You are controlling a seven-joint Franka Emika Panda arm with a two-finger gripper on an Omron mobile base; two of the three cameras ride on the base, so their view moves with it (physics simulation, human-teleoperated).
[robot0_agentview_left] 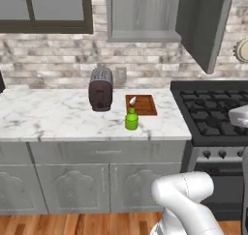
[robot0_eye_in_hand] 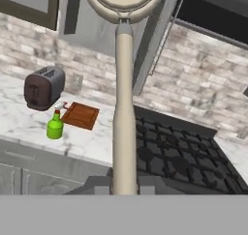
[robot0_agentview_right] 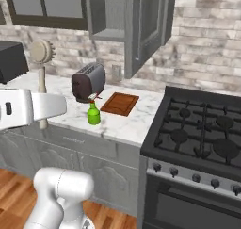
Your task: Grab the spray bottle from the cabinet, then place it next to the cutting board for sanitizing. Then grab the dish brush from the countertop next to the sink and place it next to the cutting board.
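Gripper: the gripper (robot0_eye_in_hand: pixel 124 183) pinches the dish brush (robot0_eye_in_hand: pixel 124 98) low on its tan handle, round head up.
Spray bottle: the spray bottle (robot0_agentview_left: pixel 131 119) stands near the countertop's (robot0_agentview_left: pixel 53 115) front edge, just beside the cutting board (robot0_agentview_left: pixel 143 105).
Risk: carried upright on a long stick, the brush could swing into the open cabinet (robot0_agentview_right: pixel 123 20) door or knock the bottle over when it is lowered (a judgement).
Surface: white marble, with a toaster (robot0_agentview_left: pixel 100 89) beside the board.
Room: brick backsplash, gas stove (robot0_agentview_right: pixel 202 129) at the countertop's end.
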